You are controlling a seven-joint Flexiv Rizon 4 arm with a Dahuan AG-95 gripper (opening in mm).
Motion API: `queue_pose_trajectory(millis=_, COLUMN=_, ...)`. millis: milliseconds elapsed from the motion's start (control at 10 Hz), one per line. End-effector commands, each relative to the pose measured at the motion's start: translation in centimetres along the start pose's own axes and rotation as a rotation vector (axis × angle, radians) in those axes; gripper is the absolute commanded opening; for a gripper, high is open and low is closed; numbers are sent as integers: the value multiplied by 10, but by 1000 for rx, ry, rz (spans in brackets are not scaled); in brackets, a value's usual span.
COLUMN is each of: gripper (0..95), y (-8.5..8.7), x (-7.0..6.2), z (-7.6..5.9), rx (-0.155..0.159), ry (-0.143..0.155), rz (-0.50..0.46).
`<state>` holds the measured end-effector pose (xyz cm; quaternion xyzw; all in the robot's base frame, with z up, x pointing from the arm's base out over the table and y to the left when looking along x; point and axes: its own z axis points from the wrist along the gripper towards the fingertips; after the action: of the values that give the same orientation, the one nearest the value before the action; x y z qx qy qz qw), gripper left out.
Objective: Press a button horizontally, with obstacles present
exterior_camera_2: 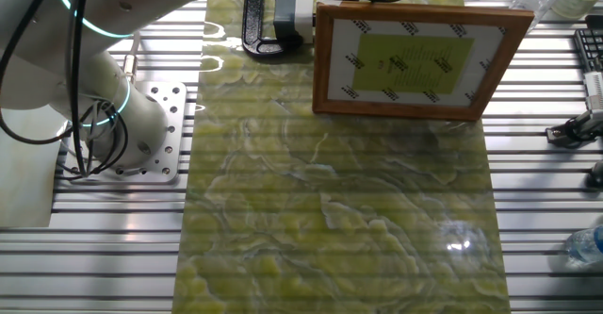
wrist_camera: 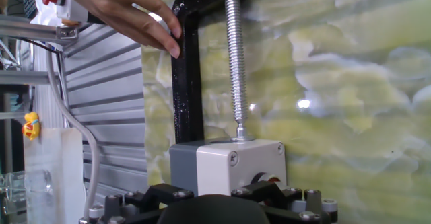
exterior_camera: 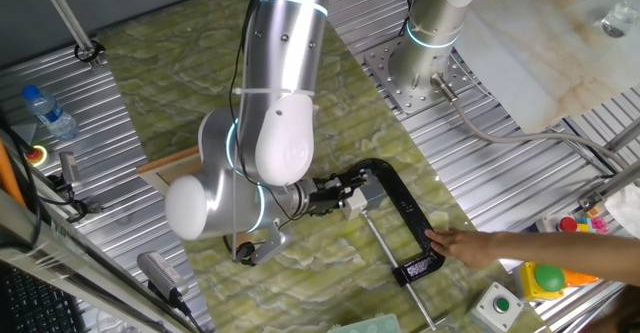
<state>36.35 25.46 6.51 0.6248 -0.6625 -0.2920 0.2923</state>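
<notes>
Against the button (wrist_camera: 225,165), gripper (exterior_camera: 335,198), grip state unclear, frame (exterior_camera_2: 407,61) beside.

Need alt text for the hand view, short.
A grey-and-white button box sits just ahead of the gripper, pinned by the screw of a black C-clamp on green marbled table. A person's hand touches the clamp frame.

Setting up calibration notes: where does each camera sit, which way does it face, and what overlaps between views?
One fixed view: high above, looking down past the arm onto the button box, black clamp and a person's hand.
The other fixed view: opposite side, facing the wood frame; arm base at left.
Hand view: on the end effector, looking along it at the button box and clamp screw.
Shared: clamp and button box in all three.
</notes>
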Motion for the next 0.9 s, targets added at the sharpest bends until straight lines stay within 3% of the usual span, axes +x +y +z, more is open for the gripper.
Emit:
queue_pose_trajectory(millis=100, gripper=950, y=2, x=0, z=0, rx=-3, ry=0, rz=-2)
queue_pose_trajectory(millis=900, gripper=950, y=3, x=1, z=2, rx=-4, ry=11, rz=18)
